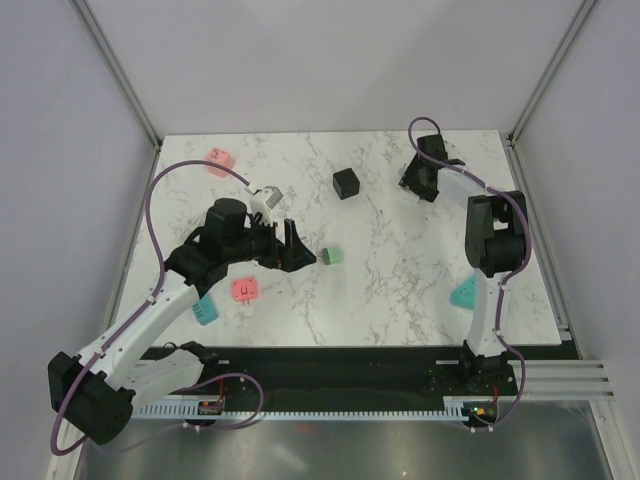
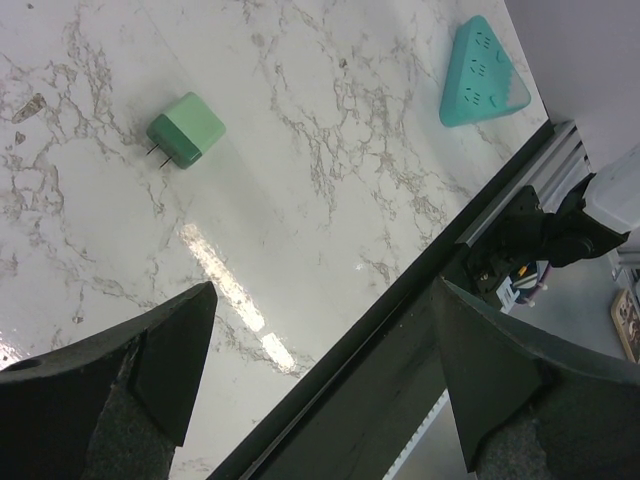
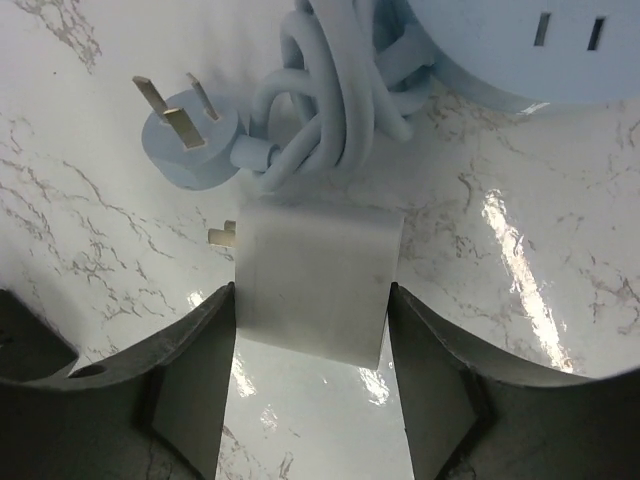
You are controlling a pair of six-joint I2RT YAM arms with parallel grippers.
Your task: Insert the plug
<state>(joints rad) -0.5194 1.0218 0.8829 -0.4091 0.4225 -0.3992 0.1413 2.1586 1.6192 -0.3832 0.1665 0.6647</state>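
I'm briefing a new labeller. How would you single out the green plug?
Look at the marble table, near its middle, just ahead of the left gripper. The green plug lies there: a small two-tone green block with two metal prongs, unlike the plain black cube farther back.

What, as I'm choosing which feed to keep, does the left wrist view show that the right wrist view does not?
Left wrist only: a green plug, a teal strip, the black rail, and the open, empty left end effector. Right wrist only: the right end effector closed on a white plug, a round plug and its coiled cord. Both: the marble table.
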